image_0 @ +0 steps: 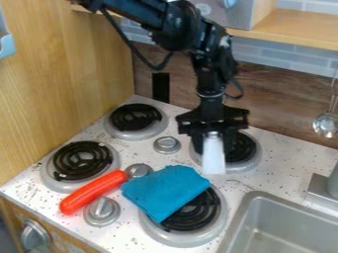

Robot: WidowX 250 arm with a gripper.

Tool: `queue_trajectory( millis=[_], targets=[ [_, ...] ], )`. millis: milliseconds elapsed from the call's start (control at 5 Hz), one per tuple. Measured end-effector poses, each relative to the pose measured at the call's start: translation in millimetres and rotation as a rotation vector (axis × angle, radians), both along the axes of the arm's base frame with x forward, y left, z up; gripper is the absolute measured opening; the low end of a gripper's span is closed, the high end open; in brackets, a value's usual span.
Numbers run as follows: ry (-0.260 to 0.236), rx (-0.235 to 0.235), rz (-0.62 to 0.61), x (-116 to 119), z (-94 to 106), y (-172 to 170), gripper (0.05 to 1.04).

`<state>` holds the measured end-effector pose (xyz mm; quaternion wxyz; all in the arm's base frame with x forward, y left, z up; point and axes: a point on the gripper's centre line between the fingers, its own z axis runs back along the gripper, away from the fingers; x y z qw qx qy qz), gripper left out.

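Downward: one black arm [178, 27], gripper [212, 133] closed on a white piece [213, 155]

Bent from the top edge, the arm drops its wrist upright near the counter [284, 148]'s back edge; one sink [287, 222] sits at its right, among four burners [82, 160] and one blue cloth [165, 190] partly over the front-right burner; one red sausage-like thing [94, 191] lies toward the front-left corner; the single held piece hangs by the back-right burner; four knobs [102, 211], three on top

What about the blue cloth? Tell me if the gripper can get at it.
Probably not as is: the gripper seems to hold a pale object. Otherwise the way looks free, with nothing on top of the blue cloth.
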<state>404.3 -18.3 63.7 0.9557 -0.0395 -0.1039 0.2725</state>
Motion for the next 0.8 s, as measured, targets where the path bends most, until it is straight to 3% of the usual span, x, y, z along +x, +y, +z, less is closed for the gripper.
queue_trajectory(
  millis=[200,800],
  targets=[
    [-0.042,0.007,-0.034,9,11.3,-13,0.645],
    [-0.094,0.070,-0.051,40,-10.9,-32,0.645]
  ],
)
